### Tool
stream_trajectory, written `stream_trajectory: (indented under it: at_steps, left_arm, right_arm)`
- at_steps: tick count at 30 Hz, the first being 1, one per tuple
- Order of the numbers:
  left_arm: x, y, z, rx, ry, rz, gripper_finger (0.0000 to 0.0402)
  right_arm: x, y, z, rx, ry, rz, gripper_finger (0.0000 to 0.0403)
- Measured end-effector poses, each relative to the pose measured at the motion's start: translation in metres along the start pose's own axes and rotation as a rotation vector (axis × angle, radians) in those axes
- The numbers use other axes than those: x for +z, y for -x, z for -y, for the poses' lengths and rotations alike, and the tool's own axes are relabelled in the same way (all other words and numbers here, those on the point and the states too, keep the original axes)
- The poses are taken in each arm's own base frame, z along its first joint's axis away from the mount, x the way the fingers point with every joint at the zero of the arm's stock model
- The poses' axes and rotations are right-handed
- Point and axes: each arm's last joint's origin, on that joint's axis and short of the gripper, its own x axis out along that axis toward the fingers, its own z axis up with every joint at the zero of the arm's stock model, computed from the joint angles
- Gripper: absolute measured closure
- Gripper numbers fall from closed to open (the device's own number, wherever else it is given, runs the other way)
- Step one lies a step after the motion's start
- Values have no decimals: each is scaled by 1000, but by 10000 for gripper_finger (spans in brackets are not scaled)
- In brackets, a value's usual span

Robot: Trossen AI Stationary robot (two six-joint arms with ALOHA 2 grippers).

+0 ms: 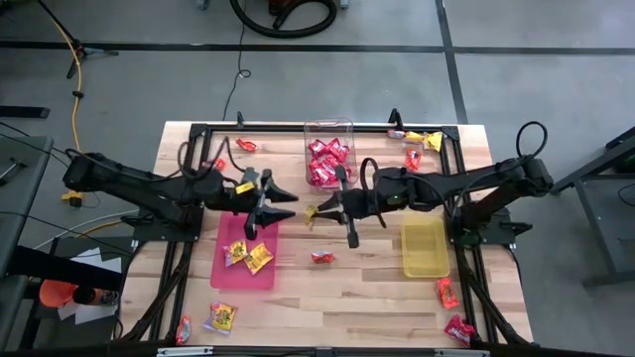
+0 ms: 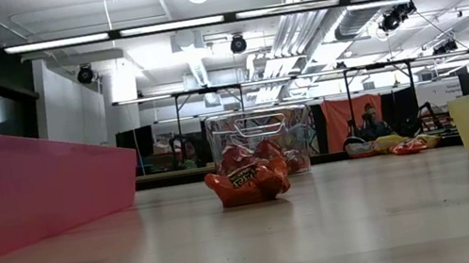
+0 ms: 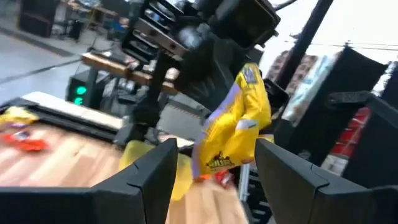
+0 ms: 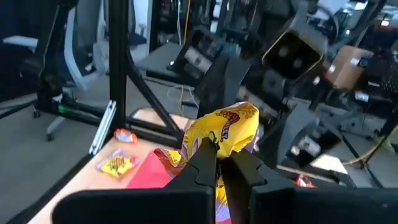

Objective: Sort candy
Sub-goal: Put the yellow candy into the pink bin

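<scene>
1. Above table centre, between the clear tub [image 1: 328, 159] and the pink tray [image 1: 245, 253], both grippers meet nose to nose, raised off the wood.
2. Right gripper [image 1: 316, 211]: fingers pinched tight on a yellow candy packet [image 4: 222, 133], held up in the air; packet crinkled, w/ purple print along one edge.
3. Left gripper [image 1: 292, 206]: fingers spread wide, one each side of that same yellow packet, seen from the left wrist cam [image 3: 235, 127]; not clamped on it, gap visible both sides.
4. Pink tray sits just below the L gripper in the top view; holds a couple of yellow packets [image 1: 248, 256].
5. Yellow tray [image 1: 425, 247] on the R side of the table, near the R arm; nothing's in it.
6. Clear tub at the far middle edge, w/ a heap of red packets [image 1: 327, 162] inside.
7. One red-orange packet [image 2: 247, 177] lies alone on the wood btw the two trays, in front of the tub.
8. More loose candy scattered: far R corner [image 1: 417, 139], near R corner [image 1: 451, 309], near L edge [image 1: 220, 317], and one by the far L frame [image 1: 246, 145].
</scene>
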Motion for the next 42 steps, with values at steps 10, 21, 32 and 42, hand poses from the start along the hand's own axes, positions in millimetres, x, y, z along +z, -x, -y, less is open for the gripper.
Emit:
stream_trajectory:
  at_steps: [10, 21, 32, 42]
  left_arm:
    - [-14, -24, -3, -54, -23, 46, 200]
    - [-10, -25, 1, -160, -26, 74, 200]
    - [-7, -25, 3, -215, -20, 97, 200]
    - [-16, -33, -2, -186, -23, 82, 200]
  right_arm:
    - [1, 0, 2, 56, -11, 30, 400]
    - [1, 0, 3, 44, -1, 22, 400]
    - [1, 0, 7, 30, -22, 40, 400]
    - [2, 0, 7, 34, -23, 48, 400]
